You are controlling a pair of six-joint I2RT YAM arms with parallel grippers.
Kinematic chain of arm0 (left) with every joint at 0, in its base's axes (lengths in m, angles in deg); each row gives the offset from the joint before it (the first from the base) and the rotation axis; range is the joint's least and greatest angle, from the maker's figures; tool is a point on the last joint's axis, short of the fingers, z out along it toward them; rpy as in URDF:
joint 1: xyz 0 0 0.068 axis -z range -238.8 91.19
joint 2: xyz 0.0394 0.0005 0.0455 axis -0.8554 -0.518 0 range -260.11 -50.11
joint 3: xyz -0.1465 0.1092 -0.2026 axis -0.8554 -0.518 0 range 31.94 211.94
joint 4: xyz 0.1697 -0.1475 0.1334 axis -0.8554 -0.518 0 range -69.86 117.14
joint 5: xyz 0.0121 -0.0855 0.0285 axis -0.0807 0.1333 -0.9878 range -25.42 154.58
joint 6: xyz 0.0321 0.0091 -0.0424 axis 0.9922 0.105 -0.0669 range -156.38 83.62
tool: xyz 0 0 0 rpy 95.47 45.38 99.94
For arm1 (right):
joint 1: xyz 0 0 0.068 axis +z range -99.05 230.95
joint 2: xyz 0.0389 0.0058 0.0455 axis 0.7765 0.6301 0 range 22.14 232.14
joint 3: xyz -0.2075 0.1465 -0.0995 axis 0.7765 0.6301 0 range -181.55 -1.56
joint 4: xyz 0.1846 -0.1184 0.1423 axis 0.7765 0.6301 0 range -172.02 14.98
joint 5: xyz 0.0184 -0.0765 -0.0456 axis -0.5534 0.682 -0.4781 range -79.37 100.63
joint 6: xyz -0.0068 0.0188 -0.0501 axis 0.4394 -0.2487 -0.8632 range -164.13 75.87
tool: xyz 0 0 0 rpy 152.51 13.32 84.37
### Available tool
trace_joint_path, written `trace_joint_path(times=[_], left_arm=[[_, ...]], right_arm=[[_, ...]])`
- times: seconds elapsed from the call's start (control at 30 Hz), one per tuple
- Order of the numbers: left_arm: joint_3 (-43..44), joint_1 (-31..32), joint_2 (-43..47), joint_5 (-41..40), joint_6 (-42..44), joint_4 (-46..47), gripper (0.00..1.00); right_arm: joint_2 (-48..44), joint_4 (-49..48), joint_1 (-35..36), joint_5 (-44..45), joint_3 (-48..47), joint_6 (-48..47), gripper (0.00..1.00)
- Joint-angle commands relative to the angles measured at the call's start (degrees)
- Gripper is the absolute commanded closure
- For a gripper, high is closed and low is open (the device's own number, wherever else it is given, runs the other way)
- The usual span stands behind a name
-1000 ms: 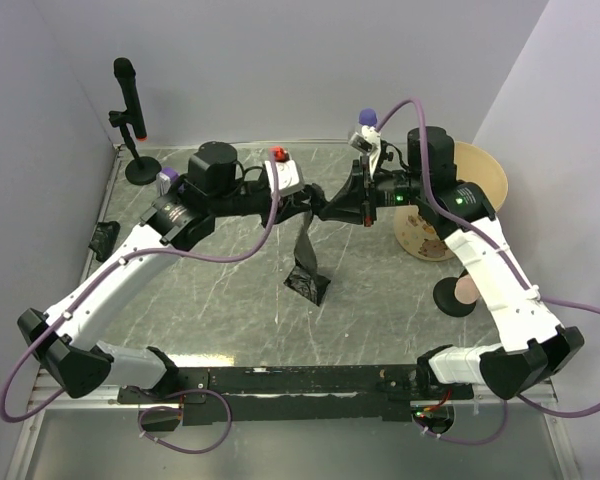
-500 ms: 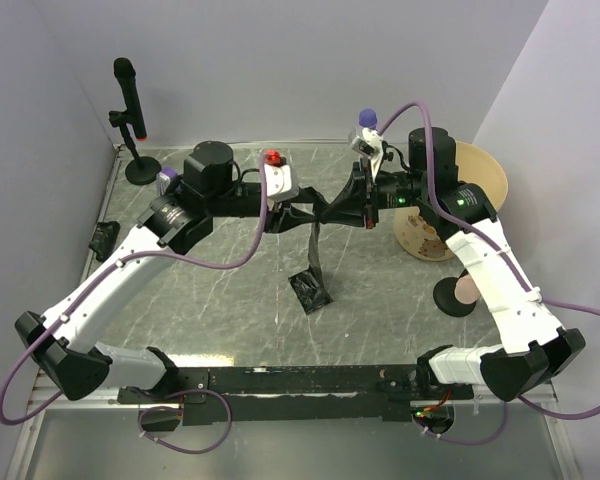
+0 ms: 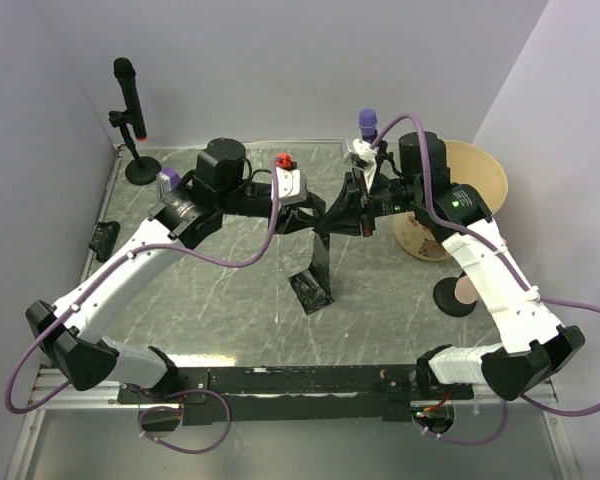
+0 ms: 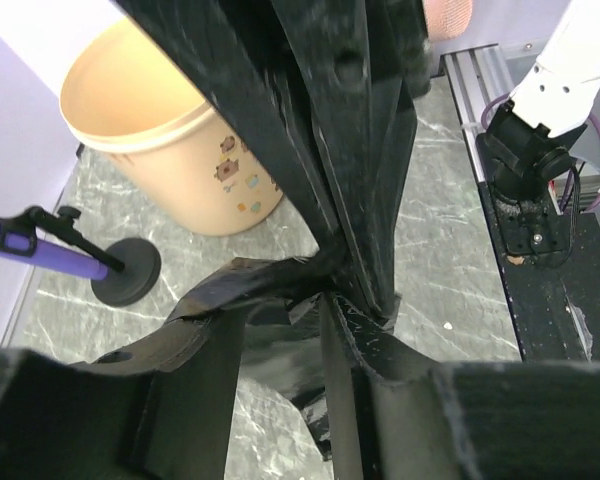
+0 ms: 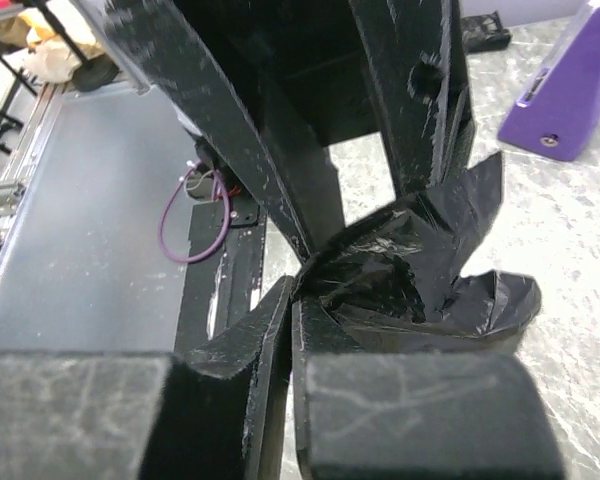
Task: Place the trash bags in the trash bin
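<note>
Nearby, trash bag (image 3: 313, 285) outside bin (image 3: 480, 176)

Illumination is bright, even and diffuse, from overhead. The table (image 3: 230, 290) carries only faint, soft-edged shadows beneath the arms, plus a mild sheen. The trash bag (image 5: 420, 270) shows specular highlights along its creases. In both wrist views, the fingers (image 4: 180, 400) nearest the lens are blurred. The top view is sharp throughout.

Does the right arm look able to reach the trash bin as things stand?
Probably yes: the trash bin is right next to that arm's wrist with nothing between them, and the right gripper is shut on a trash bag.
</note>
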Motion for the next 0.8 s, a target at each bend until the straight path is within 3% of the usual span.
trace_joint_path(times=[0.0,0.3,0.5,0.77], left_arm=[[3.30,0.79,0.45,4.67,0.55,1.43,0.59],[10.14,0.80,-3.32,8.19,4.84,-8.83,0.52],[22.10,0.71,-9.21,7.57,18.37,-27.46,0.54],[27.03,0.79,-10.18,7.13,23.14,-35.56,0.57]], right_arm=[[0.40,1.66,0.43,-1.02,-1.70,-4.42,0.88],[1.19,1.40,0.61,2.49,-3.19,-4.59,0.82],[1.45,0.00,0.43,3.37,-3.90,-3.01,1.00],[1.10,1.32,0.34,5.48,-3.99,-5.91,1.00]])
